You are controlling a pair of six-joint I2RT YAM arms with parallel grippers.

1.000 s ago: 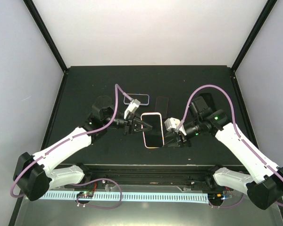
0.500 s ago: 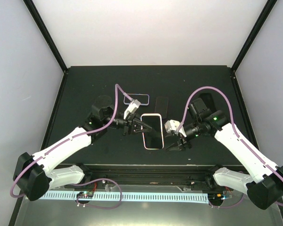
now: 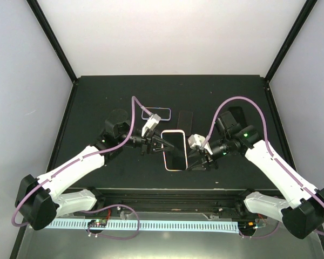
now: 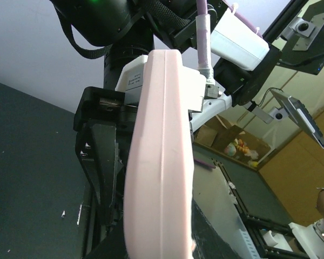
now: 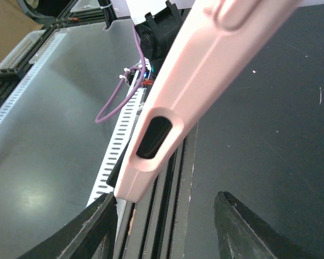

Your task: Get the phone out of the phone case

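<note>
Here, left hand (image 3: 161, 142) pinching pink phone case (image 4: 159, 162) edge, right hand (image 3: 196, 161) spread beside it

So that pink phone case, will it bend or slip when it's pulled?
Probably bendy at the rim: the pink case looks like soft moulded rubber. Its matte skin likely grips rather than slips. With the phone inside, it should stay stiff.

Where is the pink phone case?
In the top view, the pink phone case is in the middle: the left gripper pinches its left edge, the right gripper hangs open by its right.
</note>
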